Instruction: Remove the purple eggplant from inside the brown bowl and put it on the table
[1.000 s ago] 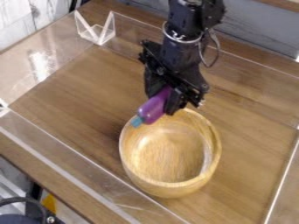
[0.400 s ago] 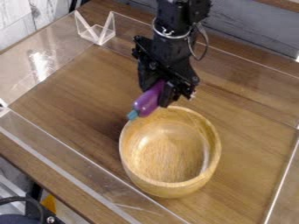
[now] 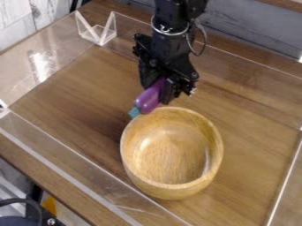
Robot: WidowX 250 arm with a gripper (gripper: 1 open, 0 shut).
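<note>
One black arm, jaws [image 3: 163, 82] clamped on the purple eggplant [image 3: 147, 99], teal end pointing down-left. From where I stand, eggplant is outside the brown bowl [image 3: 171, 152], just beyond its far-left rim. Can't tell if it touches the surface [image 3: 71, 106]. Clear plastic container [image 3: 97, 29] well beyond the bowl, far left.
</note>
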